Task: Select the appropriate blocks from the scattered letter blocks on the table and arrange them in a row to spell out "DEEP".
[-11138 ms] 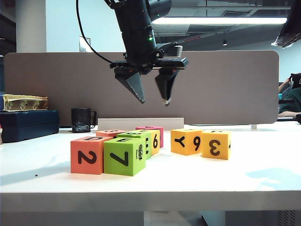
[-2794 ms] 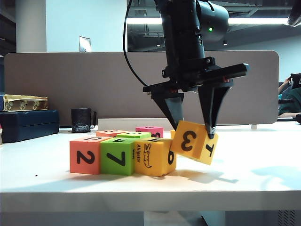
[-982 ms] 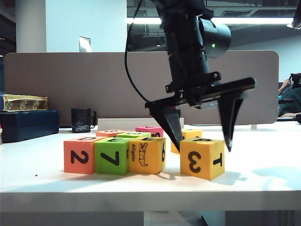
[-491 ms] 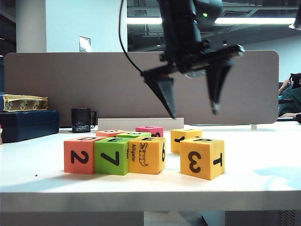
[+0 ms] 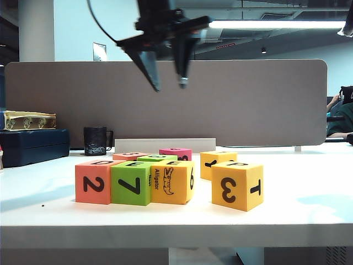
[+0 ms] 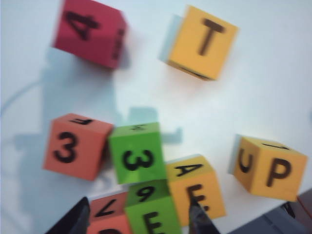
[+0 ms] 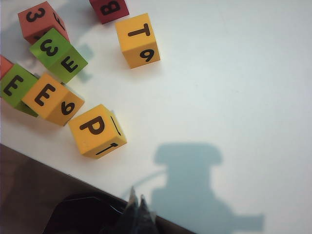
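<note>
Near the table's (image 5: 309,215) front edge three blocks stand touching in a row: red-orange 2 (image 5: 92,182), lime-green 7 (image 5: 131,185), yellow alligator (image 5: 171,181). The amber 3 block (image 5: 236,186) stands a gap to their right, slightly turned. From above their tops read E (image 7: 16,86), E (image 7: 48,95) and P (image 7: 95,129). My left gripper (image 5: 166,81) hangs open and empty high above the row; its dark fingers (image 6: 73,222) frame the lime-green block (image 6: 155,212). My right gripper (image 7: 137,202) is shut, empty, at the table's front edge.
Behind the row lie an amber Y block (image 5: 216,162), a pink block (image 5: 176,152), a second lime-green block (image 5: 157,158) and a second red-orange block (image 5: 129,156). A black mug (image 5: 95,141) and dark box (image 5: 33,146) stand back left, before a grey partition (image 5: 265,105).
My left gripper, earlier holding the amber 3 block, has released it on the table, risen well above the blocks and swung left, its fingers closer together. The blocks have not moved.
</note>
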You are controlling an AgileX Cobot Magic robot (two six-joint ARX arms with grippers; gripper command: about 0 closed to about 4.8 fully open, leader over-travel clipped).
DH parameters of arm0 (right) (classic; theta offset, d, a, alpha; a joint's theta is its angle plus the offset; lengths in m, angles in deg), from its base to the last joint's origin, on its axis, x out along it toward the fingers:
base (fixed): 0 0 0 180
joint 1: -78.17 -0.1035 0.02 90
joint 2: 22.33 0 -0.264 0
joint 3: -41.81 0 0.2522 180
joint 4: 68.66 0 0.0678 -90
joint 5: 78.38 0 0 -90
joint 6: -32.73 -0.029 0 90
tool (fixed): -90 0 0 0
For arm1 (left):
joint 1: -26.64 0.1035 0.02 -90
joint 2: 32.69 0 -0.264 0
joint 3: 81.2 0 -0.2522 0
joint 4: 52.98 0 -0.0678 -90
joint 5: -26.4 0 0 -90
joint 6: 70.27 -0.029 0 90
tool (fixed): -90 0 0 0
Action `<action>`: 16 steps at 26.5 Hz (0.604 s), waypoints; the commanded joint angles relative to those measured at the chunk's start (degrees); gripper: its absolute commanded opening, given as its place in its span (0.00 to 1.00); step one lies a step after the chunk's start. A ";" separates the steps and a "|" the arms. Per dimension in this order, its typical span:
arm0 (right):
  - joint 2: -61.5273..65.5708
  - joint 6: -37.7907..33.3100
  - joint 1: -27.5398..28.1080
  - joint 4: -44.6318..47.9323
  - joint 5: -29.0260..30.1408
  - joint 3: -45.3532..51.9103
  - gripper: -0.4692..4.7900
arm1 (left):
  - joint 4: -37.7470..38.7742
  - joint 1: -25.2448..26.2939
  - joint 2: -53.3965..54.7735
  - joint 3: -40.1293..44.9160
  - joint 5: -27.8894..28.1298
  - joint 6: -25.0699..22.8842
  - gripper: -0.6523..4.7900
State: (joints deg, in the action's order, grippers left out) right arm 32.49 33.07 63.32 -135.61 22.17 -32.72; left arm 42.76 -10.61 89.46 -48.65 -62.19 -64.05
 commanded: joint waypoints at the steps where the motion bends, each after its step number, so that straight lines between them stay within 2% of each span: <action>1: 1.11 0.15 -0.04 1.16 0.07 -0.17 0.08 | 0.26 2.23 -1.55 -0.22 0.26 -0.90 0.56; 3: 2.56 0.13 -0.07 1.11 0.07 -0.11 0.08 | 0.26 3.74 -2.47 -0.22 0.02 -2.97 0.49; 6: 5.53 0.13 -0.09 1.16 0.33 -0.11 0.08 | 0.26 5.14 -2.95 -0.24 -0.11 -3.34 0.46; 9: 8.00 0.11 -0.09 1.16 2.78 -0.11 0.08 | 0.26 5.73 -2.95 -0.22 -0.35 -4.87 0.34; 13: 11.74 0.11 -0.15 1.44 5.35 -0.11 0.08 | 0.26 5.77 -2.95 -0.22 -1.07 -6.60 0.26; 16: 14.32 0.11 -0.15 2.56 6.56 -0.11 0.08 | 0.26 5.77 -2.95 -0.24 -1.84 -7.37 0.25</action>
State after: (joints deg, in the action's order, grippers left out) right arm 46.35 33.07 63.21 -134.36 28.16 -32.61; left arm 42.82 -4.86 86.79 -48.63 -63.61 -70.76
